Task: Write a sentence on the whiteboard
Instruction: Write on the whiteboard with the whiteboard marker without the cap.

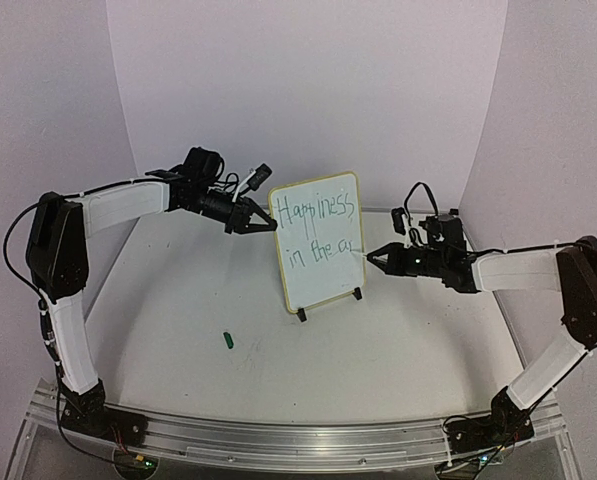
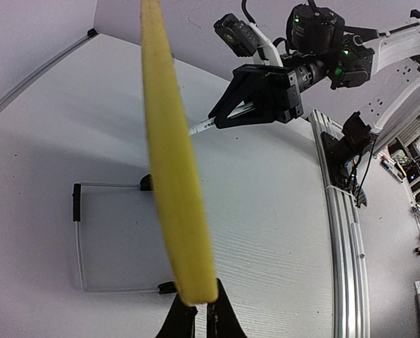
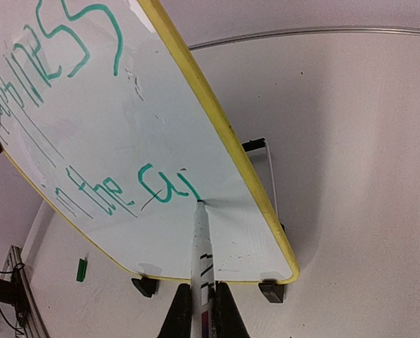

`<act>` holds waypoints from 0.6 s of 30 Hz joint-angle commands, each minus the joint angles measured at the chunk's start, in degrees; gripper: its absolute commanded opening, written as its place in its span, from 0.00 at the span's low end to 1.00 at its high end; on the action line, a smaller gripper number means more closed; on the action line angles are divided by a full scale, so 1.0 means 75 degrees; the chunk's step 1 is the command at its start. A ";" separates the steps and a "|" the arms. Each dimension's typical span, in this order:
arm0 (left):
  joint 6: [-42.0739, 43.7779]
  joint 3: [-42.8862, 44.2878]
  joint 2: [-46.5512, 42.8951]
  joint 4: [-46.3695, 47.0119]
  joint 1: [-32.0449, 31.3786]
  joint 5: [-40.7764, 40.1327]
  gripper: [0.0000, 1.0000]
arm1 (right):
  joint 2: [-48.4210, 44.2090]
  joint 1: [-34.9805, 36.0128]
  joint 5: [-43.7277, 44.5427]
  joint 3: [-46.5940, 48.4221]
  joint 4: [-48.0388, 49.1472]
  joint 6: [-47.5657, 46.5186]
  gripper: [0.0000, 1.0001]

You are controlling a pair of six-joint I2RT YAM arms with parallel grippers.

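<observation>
We enter:
- whiteboard [image 1: 318,262]: upright on its feet mid-table, face toward the arms.
- sentence [image 1: 319,226]: two green lines, reaching "in the ai".
- right gripper [image 3: 202,299]: the nearer, clamped on the marker [image 3: 201,243]. The marker's long axis runs into the face, tip touching just right of the last letter.
- left gripper [image 2: 198,310]: pinched on the board's left edge.
- table [image 1: 408,350]: white, matte.
- green cap [image 1: 227,340]: well apart.
- walls [image 1: 308,90]: pale.

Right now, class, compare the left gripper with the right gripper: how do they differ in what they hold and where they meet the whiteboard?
The left gripper clamps the yellow frame of the whiteboard at its left edge; the right gripper holds a marker. The left gripper meets the board high up, the right gripper low, with the marker tip on the second line of the sentence. Both are shut.
</observation>
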 commanded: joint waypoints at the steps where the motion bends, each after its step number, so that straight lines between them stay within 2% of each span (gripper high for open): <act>1: 0.0116 -0.0014 0.0102 -0.0963 -0.0294 -0.0216 0.00 | -0.0389 -0.0024 -0.0062 -0.0084 0.0217 0.0089 0.00; 9: 0.0108 0.0001 0.0121 -0.0958 -0.0294 -0.0194 0.00 | -0.0713 -0.0004 -0.0204 0.0030 0.0229 0.0114 0.00; 18: 0.0120 -0.0008 0.0118 -0.0971 -0.0294 -0.0217 0.00 | -0.0384 0.0000 -0.0173 0.0405 0.0262 0.0040 0.00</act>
